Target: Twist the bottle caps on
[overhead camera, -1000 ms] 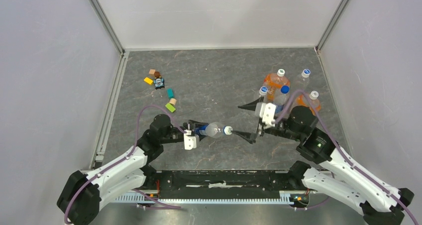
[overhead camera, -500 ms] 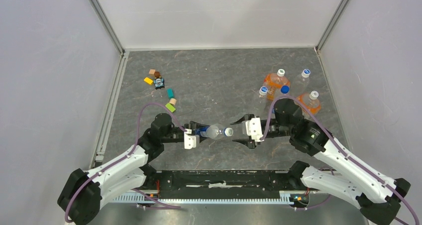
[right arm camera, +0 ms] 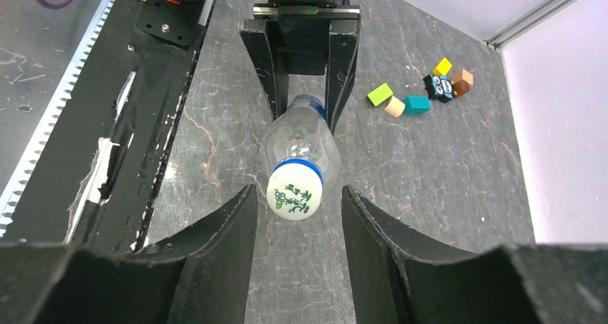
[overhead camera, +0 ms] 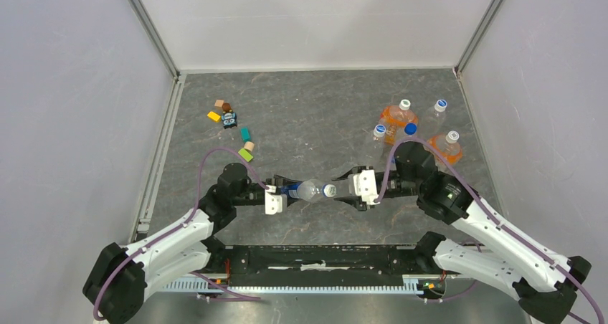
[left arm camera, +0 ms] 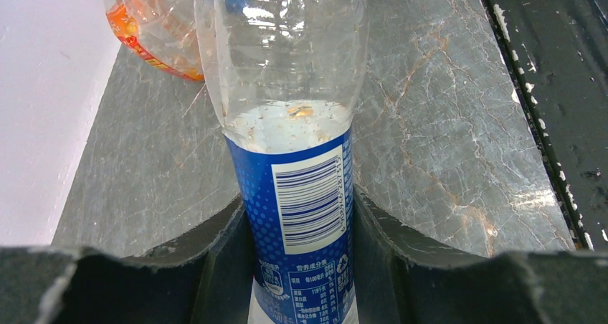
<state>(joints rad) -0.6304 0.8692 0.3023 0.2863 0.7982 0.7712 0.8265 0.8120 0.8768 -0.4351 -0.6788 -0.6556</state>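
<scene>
A slim clear bottle with a blue label band (overhead camera: 307, 189) hangs on its side above the table, neck pointing right. My left gripper (overhead camera: 282, 188) is shut on the label band (left arm camera: 297, 195), with a finger (left arm camera: 215, 245) pressed against each side. A white cap (right arm camera: 295, 193) with green print sits on the neck. My right gripper (right arm camera: 297, 196) faces the cap head-on. Its fingers (right arm camera: 233, 227) straddle the cap, and a gap shows on both sides, so it is open. In the top view the right gripper (overhead camera: 344, 190) meets the cap (overhead camera: 329, 190).
A cluster of bottles (overhead camera: 412, 130) stands at the back right, two with orange labels (overhead camera: 393, 116) and one with a bright blue cap (overhead camera: 410, 129). Small coloured toy blocks (overhead camera: 233, 127) lie at the back left. The black base rail (overhead camera: 323, 259) runs along the near edge.
My right arm has turned its gripper at the held bottle's cap, and its jaws have narrowed around it. The left gripper and bottle have stayed put.
</scene>
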